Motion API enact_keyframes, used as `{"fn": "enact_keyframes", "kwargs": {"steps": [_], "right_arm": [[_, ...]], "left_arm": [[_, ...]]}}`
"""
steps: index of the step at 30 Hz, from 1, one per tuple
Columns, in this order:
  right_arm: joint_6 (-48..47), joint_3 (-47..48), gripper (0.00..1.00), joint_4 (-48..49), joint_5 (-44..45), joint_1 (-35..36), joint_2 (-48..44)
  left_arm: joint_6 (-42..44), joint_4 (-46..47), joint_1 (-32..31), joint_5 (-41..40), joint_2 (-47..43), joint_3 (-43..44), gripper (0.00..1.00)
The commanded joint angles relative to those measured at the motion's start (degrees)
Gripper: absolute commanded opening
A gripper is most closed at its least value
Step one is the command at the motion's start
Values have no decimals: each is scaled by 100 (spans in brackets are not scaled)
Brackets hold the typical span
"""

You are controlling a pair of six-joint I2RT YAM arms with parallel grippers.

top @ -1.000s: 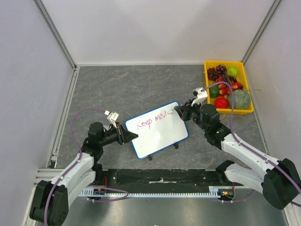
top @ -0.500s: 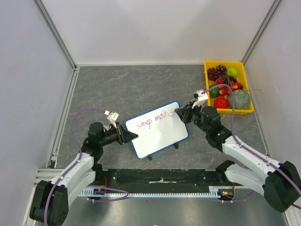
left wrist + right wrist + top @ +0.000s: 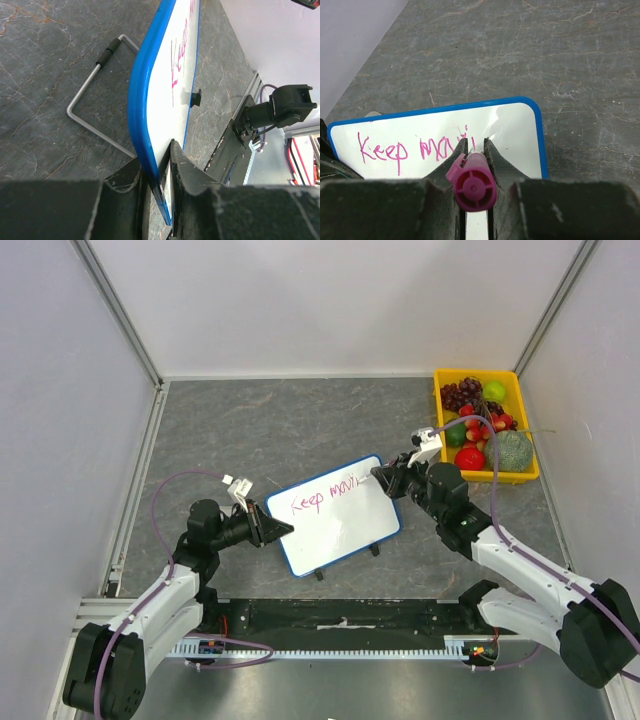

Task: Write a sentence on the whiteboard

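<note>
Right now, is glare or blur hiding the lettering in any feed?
Top external: even light, the sentence small but sharp. Right wrist: a glare patch on the whiteboard beside the last letters; the marker in the right pincer hides its own tip. Left wrist: no glare, but the board is edge-on, so the writing is squashed.

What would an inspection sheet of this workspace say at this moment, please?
Surface: grey veined table.
Job's things: whiteboard with a wire stand behind it; the sentence, in magenta, reads "Keep movi" and is unfinished; magenta marker.
Clutter: yellow tray of fruit at the far right, apart from the board.
Claws: left claw shut on the whiteboard's blue rim; right claw shut on the marker at the board's upper right, tip hidden.
Cables: purple cables loop along both arms, off the board.
Surroundings: white walls with metal rails; some red, white and yellow things beyond the table's edge.
</note>
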Motion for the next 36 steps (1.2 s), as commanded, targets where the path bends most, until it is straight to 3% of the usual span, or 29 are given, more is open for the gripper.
{"fn": "enact_keyframes", "kwargs": {"steps": [1, 36], "right_arm": [[-80, 360, 0, 89, 199, -34, 91], [-142, 88, 0, -263, 93, -105, -260]], "left_arm": [[442, 121, 20, -302, -47, -49, 2], [424, 121, 19, -328, -47, -49, 2]]}}
